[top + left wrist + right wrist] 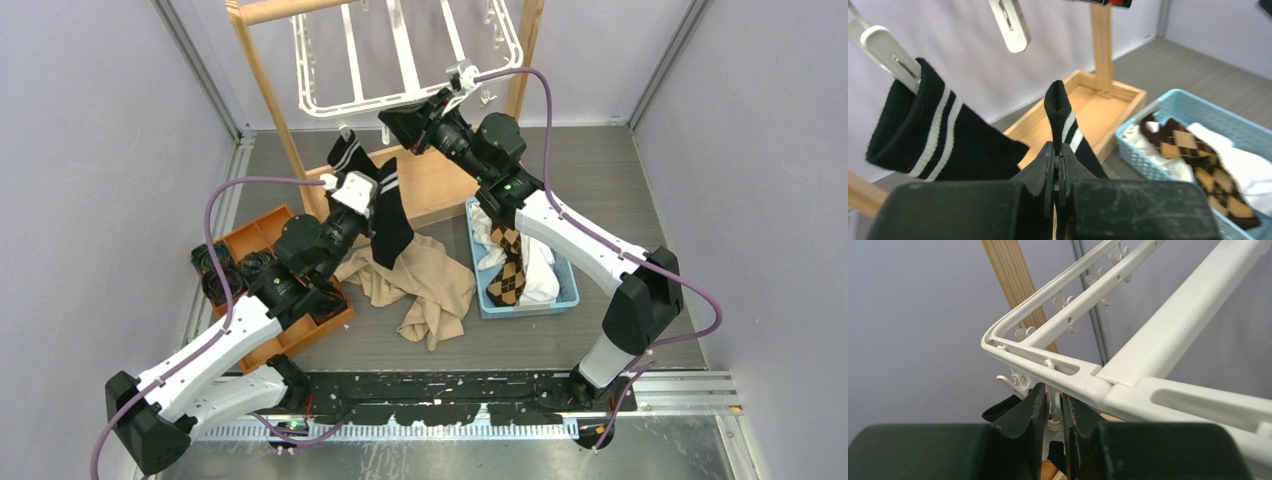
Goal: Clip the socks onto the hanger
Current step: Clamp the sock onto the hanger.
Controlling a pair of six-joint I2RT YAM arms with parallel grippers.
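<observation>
1. Currently the left gripper (1058, 162) is clamped fully shut on a black striped sock (1062, 112). It pinches the sock below the cuff, so the cuff stands up above the fingertips while the rest hangs down toward the counter.
2. The right gripper (1052, 407) sits under the near rim of the hanger (1168, 335), its jaws nearly closed on a small white clip (1053, 424). It seems to be squeezing the clip to spread its mouth, though the mouth itself is hidden.
3. Hold that squeeze steady. If the right gripper slackens before the cuff is in, the mouth likely snaps shut on nothing.
4. Raise the cuff toward the held clip, which in the top view lies up and to the right of the left gripper, apart from it. Approach from below so the cuff's free edge enters first.
5. Feed in enough cuff for both layers to be bitten. A thin edge would probably slip out under the sock's weight.
6. Steer clear of the hung sock (933, 130), held by its own clip (890, 57) beside the path. Avoid shoving the hanger sideways, since it appears to hang from the wooden stand (265, 80).
7. Release the clip first, and open the left gripper only once the sock hangs on its own.
8. More socks, including an argyle sock (1198, 160), lie in the blue basket (1193, 107), so the task looks far from finished.
</observation>
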